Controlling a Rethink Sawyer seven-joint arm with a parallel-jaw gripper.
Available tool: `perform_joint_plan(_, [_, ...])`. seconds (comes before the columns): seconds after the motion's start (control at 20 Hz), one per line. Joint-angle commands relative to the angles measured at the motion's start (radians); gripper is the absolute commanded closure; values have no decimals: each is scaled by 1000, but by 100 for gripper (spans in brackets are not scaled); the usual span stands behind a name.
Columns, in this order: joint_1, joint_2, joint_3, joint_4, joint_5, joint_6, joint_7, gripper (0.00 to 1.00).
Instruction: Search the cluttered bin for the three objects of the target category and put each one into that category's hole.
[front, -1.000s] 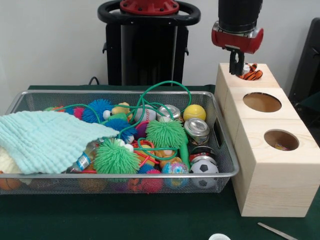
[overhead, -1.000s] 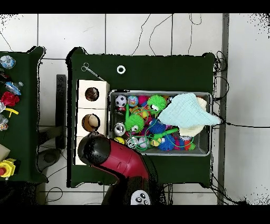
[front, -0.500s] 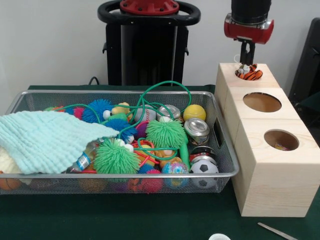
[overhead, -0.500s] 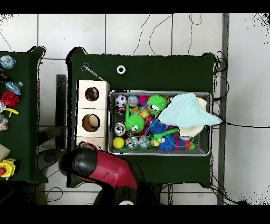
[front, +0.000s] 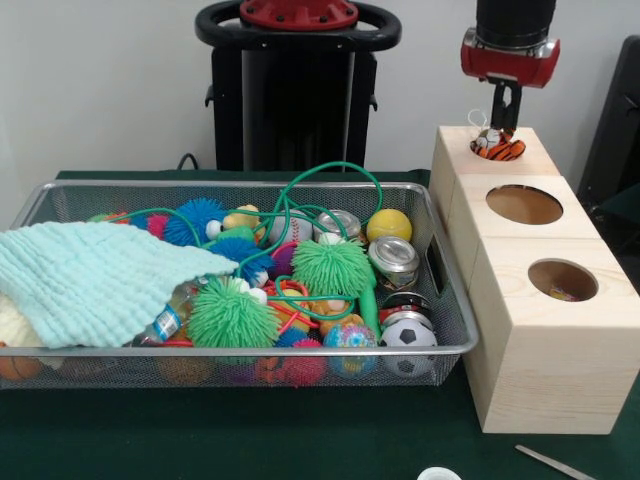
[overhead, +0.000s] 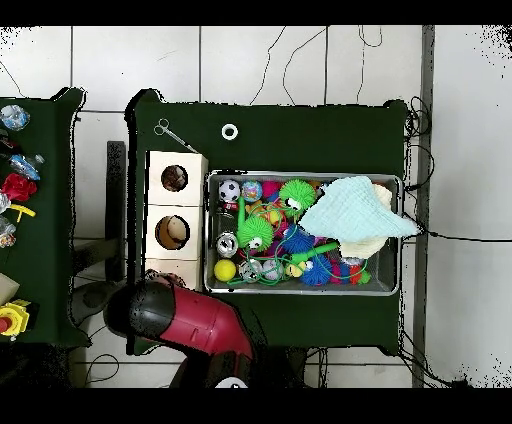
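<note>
Under arm (overhead: 185, 318) overhead, far box hidden; front shows tiger toy (front: 499, 149).

From overhead my arm (overhead: 185, 320) hides the third wooden box; up front, the towel (front: 95, 280) buries the bin's (front: 240, 350) left-end contents.

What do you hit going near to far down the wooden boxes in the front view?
Pale wooden cube with the smallest round hole → cube with the widest round hole → far cube holding an orange striped toy, red-and-black gripper above it.
</note>
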Motion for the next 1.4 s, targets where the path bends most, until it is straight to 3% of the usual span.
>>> perform_joint_plan(0.05, [-51,81,84,65,2,-104,152,100])
perform_joint_plan(0.3, [-72,82,102,89,-1,-130,144,100])
perform_joint_plan(0.5, [-146,240,181,61,-33,-313,131,100])
perform_joint_plan(0.6, [-148,300,186,32,-50,-367,145,100])
perform_joint_plan(0.7, [-140,306,181,28,-49,-369,163,100])
perform_joint_plan(0.9, [-129,223,163,54,-37,-272,165,100])
perform_joint_plan(1.1, [-81,93,74,50,-46,-96,169,100])
perform_joint_plan(1.25, [-37,-31,-52,-20,-123,91,164,100])
perform_joint_plan(1.4, [-52,-99,-110,-96,-202,174,94,100])
